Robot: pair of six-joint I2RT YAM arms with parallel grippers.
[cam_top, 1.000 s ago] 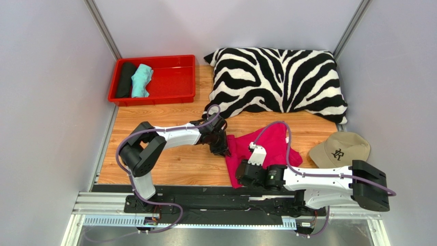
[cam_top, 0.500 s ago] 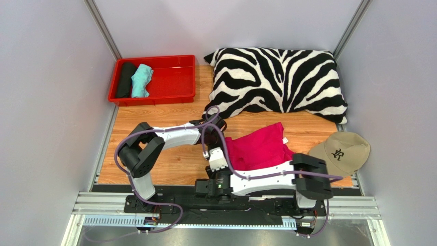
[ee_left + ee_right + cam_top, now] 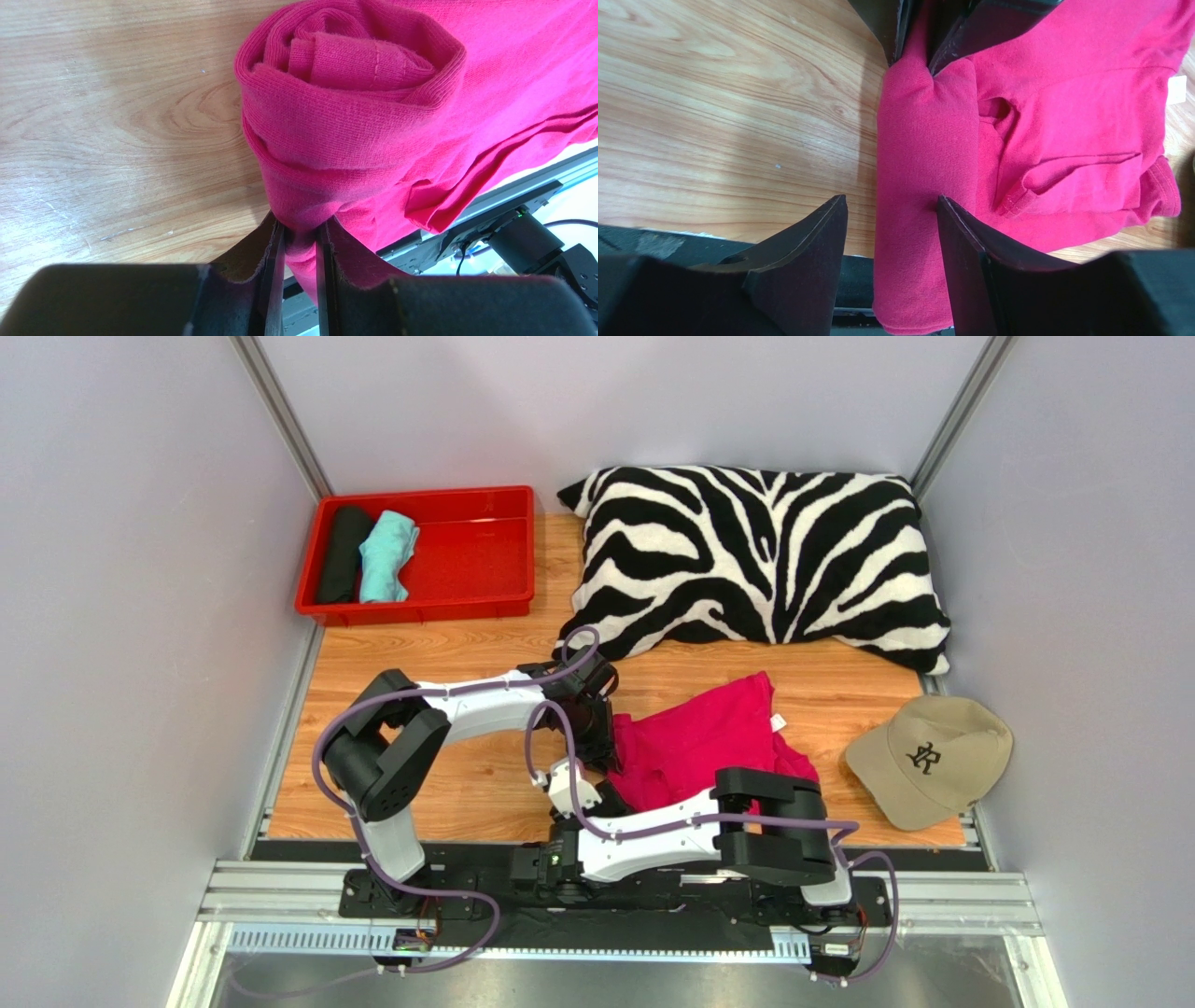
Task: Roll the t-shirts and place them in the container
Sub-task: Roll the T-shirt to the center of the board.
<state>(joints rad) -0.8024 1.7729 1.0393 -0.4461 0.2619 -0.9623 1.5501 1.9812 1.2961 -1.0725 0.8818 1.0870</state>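
Observation:
The magenta-pink t-shirt (image 3: 709, 739) lies on the wooden table, its left edge rolled into a tight tube (image 3: 924, 175). My left gripper (image 3: 298, 238) is shut on the far end of that roll (image 3: 337, 91), with cloth pinched between its jaws; from above it (image 3: 601, 735) sits at the shirt's left side. My right gripper (image 3: 891, 203) is open at the table's near edge, one finger on each side of the roll's near end. The right finger (image 3: 955, 231) rests against the cloth. A small white label (image 3: 1177, 89) shows at the shirt's far right.
A red tray (image 3: 477, 560) at the back left holds a black roll (image 3: 341, 553) and a teal roll (image 3: 386, 556). A zebra-striped pillow (image 3: 765, 560) lies at the back, a beige cap (image 3: 929, 756) to the right of the shirt. The black rail (image 3: 857, 280) borders the near edge.
My right gripper has turned and shifted slightly leftward, staying near the shirt's rolled left edge, and its jaws have opened wider. The left gripper has stayed put.

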